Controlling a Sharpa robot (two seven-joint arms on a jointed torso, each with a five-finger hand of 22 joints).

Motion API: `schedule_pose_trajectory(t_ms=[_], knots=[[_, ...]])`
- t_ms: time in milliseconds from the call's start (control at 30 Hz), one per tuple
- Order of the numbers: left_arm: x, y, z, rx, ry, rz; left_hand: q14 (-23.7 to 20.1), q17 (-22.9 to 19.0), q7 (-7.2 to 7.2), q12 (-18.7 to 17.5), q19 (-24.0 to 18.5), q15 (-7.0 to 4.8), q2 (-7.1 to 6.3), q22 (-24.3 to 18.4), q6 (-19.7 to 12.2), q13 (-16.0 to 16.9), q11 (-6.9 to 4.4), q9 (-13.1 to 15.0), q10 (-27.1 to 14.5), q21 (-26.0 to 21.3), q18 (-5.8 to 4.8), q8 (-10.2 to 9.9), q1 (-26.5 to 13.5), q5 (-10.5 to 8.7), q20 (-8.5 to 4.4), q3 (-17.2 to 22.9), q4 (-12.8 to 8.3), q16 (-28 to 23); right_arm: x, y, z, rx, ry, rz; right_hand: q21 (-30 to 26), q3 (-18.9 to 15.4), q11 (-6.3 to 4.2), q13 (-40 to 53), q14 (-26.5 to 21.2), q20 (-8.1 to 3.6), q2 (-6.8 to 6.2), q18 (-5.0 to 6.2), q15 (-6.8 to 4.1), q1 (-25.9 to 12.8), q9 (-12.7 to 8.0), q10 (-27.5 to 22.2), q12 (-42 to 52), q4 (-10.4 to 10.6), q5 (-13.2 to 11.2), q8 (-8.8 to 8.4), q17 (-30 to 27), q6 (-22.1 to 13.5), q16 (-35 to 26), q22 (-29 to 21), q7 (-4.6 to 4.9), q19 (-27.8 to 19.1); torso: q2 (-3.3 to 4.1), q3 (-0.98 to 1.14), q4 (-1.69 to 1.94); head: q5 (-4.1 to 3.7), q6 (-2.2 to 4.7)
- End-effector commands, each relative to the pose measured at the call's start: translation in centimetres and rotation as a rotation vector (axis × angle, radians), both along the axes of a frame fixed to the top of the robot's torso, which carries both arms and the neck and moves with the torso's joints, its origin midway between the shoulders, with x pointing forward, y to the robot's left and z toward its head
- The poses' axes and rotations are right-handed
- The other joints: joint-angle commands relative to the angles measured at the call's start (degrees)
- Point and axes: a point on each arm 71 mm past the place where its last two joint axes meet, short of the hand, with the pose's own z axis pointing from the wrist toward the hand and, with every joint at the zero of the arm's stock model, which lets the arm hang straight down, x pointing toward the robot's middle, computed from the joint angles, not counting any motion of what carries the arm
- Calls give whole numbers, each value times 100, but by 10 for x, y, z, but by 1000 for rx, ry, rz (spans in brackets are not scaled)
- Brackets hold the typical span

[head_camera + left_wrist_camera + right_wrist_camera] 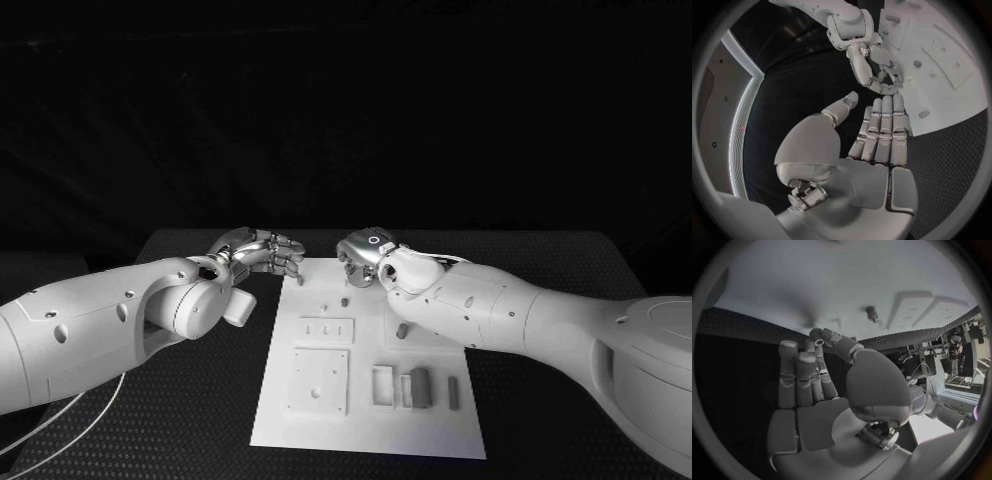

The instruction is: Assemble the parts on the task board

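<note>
Head camera overhead; wrist cameras close, sharing task board (368,400).

Dim, colourless light – black surroundings, wrist views bent at edges.

From my seat the black table (577,250) has a finely textured top, and behind its far edge I see plain darkness. The left wrist view catches a dark wall panel (717,115) edged by a pale lit strip (743,117).

The board (369,425) looks smooth, matt white; the table (202,400) is a rough, woven-textured black; both hands (260,250) (368,252) are glossy metal.
</note>
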Motion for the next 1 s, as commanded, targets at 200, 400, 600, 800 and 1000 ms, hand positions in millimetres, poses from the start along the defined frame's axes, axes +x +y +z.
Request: schedule_pose_trajectory(t_ms=[200,400,600,800,1000], knots=[[0,-1,2,-4,-7,-15,14,11,11,-33,-50,24,-2,7,3,7,27,-11,21,-22,113,-21,-72,-10,11,-12,17,-34,-1,-2,2,36,-21,-8,-53,24,23,-47,-102,-15,-112,350,128,-25,-27,-150,-32,13,2,-66,-28,-111,-2,94,37,-73,2,1,1,-3,7],[0,-1,2,-4,-7,-15,13,15,11,-36,-51,24,-3,8,1,8,28,-12,20,-23,113,-21,-71,-10,11,-12,16,-37,-2,-4,4,84,-11,-7,-181,46,139,-360,-201,13,-297,350,244,-111,-148,-891,-45,120,1,-283,-126,-555,-74,67,57,-182,2,1,-1,-6,13],[0,1,3,-4,-9,-12,13,18,11,-39,-52,25,-5,9,0,9,28,-14,20,-25,113,-20,-70,-10,11,-11,15,-41,-4,-5,9,115,-19,2,-265,67,188,-575,-221,14,-432,350,290,-120,-173,-1149,-27,286,-4,-278,-208,-665,-111,63,29,-220,7,6,-11,-10,23],[-1,5,3,-4,-12,-5,15,22,11,-40,-52,24,-2,11,1,11,28,-15,22,-25,114,-19,-68,-10,11,-10,15,-43,-7,-13,28,194,-27,20,-276,75,195,-618,-214,8,-414,350,296,-83,-162,-1114,10,319,-5,-228,-222,-623,-93,71,14,-210,1,11,-13,2,55],[-3,12,5,-12,-36,7,22,33,16,-49,-48,23,-8,16,-14,15,29,-23,18,-25,116,-26,-61,-10,10,-9,8,-49,-9,-35,47,204,53,-3,-256,9,131,-551,-184,-13,-309,350,236,-32,-147,-632,229,248,-9,-147,-219,-553,-2,102,37,-158,0,17,-35,-36,147]])
